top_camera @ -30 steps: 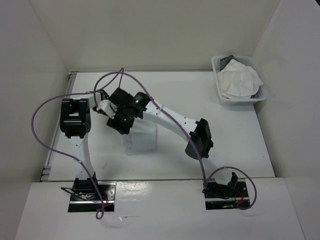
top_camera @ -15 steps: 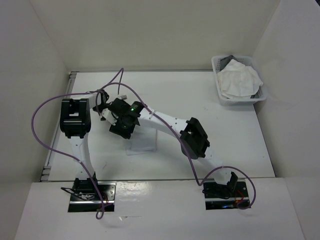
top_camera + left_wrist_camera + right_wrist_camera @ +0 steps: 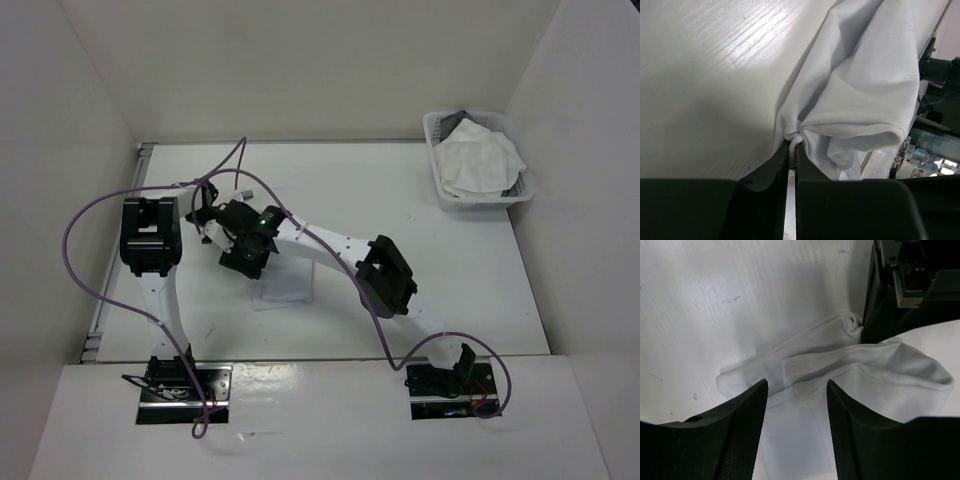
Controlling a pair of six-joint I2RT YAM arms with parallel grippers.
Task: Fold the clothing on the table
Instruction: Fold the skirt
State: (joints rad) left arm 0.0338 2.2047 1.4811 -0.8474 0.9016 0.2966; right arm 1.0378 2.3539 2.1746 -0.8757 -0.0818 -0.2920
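Top view: the clothing [image 3: 285,287] lies left of centre on the bench [image 3: 450,270], partly hidden under the 2 grippers and the right arm. A broad pale patch shows below them. The right arm [image 3: 385,275] stretches diagonally across from its base to reach that spot, while the left arm [image 3: 150,240] rises on its own side. A lattice basket [image 3: 432,122] holding another white cloth sits in the far right corner, well apart.

Left wrist view: the left fingers [image 3: 784,156] are pinched closed on a bunched edge of the clothing. The fabric doubles over and drapes away to the right. This grip probably serves to carry that edge across the rest of the piece.

Right wrist view: the right fingers [image 3: 756,402] stand spread apart, gripping nothing, low over the layered fabric with a fold line between them. They seem placed to pin or take the lower layers. The fold looks partway done and rumpled.
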